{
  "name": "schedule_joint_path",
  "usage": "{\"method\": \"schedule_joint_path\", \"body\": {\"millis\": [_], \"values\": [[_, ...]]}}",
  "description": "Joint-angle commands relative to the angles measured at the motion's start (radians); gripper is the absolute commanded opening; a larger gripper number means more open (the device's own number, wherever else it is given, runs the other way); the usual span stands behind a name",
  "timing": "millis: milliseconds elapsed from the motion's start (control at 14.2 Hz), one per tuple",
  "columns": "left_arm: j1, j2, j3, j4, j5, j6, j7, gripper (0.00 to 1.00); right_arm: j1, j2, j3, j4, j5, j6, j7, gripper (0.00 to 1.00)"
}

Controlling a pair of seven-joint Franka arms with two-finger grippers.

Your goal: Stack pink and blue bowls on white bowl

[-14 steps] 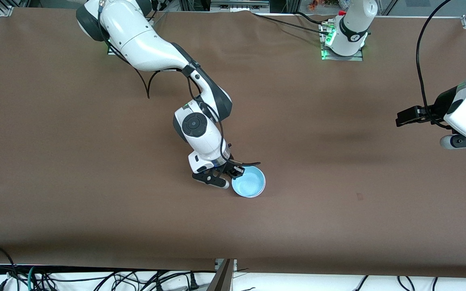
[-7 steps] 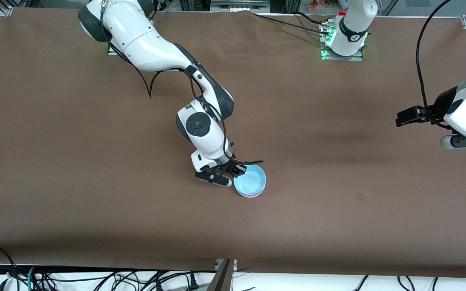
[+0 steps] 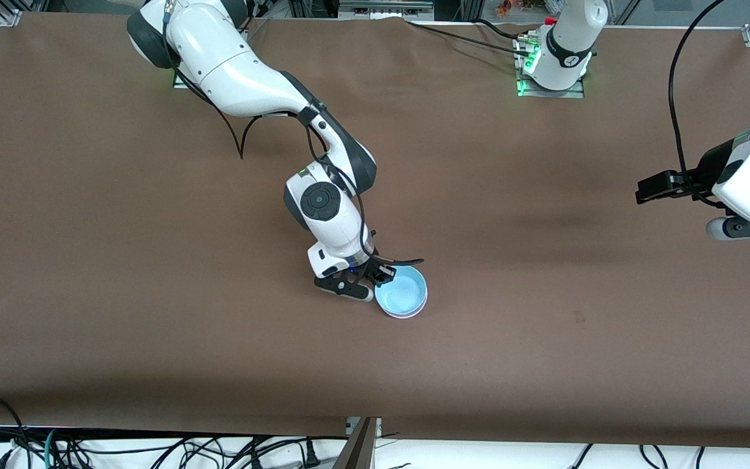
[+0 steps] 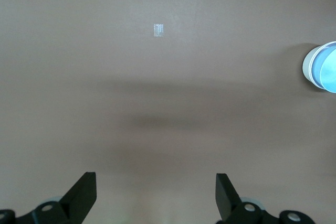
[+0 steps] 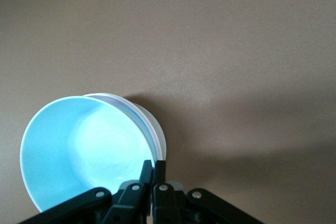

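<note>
- Bowls are sitting as one nested stack near the middle of the brown-covered table (image 3: 153, 326): the light sky-blue round plastic bowl (image 3: 402, 292) is lying uppermost, and a pale rim of another bowl is showing just beneath it.
- In the right wrist view the light sky-blue bowl (image 5: 86, 148) is lying slightly askew in the pale bowl under it, its rim not yet running level with the rims below.
- The right gripper (image 3: 380, 273) is pinching the blue bowl's rim on the edge facing the right arm's end of the table, with its fingers pressed together on the thin wall, one inside and one outside.
- The bowl's centre is lying from the right gripper toward the left arm's end of the table and slightly nearer the front camera; in my judgement the coming release and lift-off are turning on that offset.
- The left gripper (image 4: 155, 195) is waiting with its fingers spread, over bare table at the left arm's end, well apart from the stack; the right arm is plainly the nearer one.
- The stack is being cut off at the edge of the left wrist view.
- The pale pink bowl and the plain white bowl (image 5: 157, 135) are being largely hidden by the blue one; which pale rim belongs to which cannot be told for certain.
</note>
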Motion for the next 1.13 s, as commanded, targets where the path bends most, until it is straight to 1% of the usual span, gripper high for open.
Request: {"method": "schedule_joint_path", "body": {"millis": [0,71,141,283,424,565,636,777,848,918,1060], "values": [[-0.006,-0.022,0.002,-0.022,0.013,0.000,0.015,1.00,0.010,0.023,-0.008,0.038,-0.019,-0.002,0.015,0.04],[-0.006,-0.022,0.002,-0.022,0.013,0.001,0.015,1.00,0.010,0.023,-0.008,0.038,-0.019,-0.002,0.016,0.24],[-0.007,-0.022,0.002,-0.022,0.013,0.000,0.014,1.00,0.010,0.020,-0.008,0.038,-0.017,-0.002,0.016,0.37],[-0.007,-0.022,0.002,-0.022,0.013,0.000,0.015,1.00,0.010,0.017,-0.006,0.038,-0.016,-0.003,0.022,0.52],[-0.007,-0.022,0.002,-0.022,0.013,0.001,0.015,1.00,0.010,0.014,-0.003,0.038,-0.014,-0.005,0.022,0.60],[-0.007,-0.022,0.002,-0.022,0.013,0.001,0.015,1.00,0.001,0.002,-0.002,0.041,-0.011,-0.045,0.019,0.83],[-0.007,-0.022,0.002,-0.022,0.013,0.001,0.015,1.00,0.000,-0.022,-0.002,0.044,-0.009,-0.071,0.018,1.00],[-0.009,-0.022,0.002,-0.020,0.013,0.001,0.015,1.00,-0.022,-0.076,-0.011,0.046,-0.009,-0.150,0.010,1.00],[-0.009,-0.022,0.002,-0.020,0.013,0.001,0.015,1.00,-0.042,-0.124,-0.011,0.044,-0.009,-0.181,0.007,1.00],[-0.009,-0.022,0.002,-0.020,0.013,0.001,0.015,1.00,-0.083,-0.160,-0.008,0.040,-0.006,-0.219,-0.001,1.00],[-0.009,-0.021,0.002,-0.022,0.013,0.001,0.018,1.00,-0.158,-0.237,-0.002,0.037,0.004,-0.418,-0.145,1.00]]}}
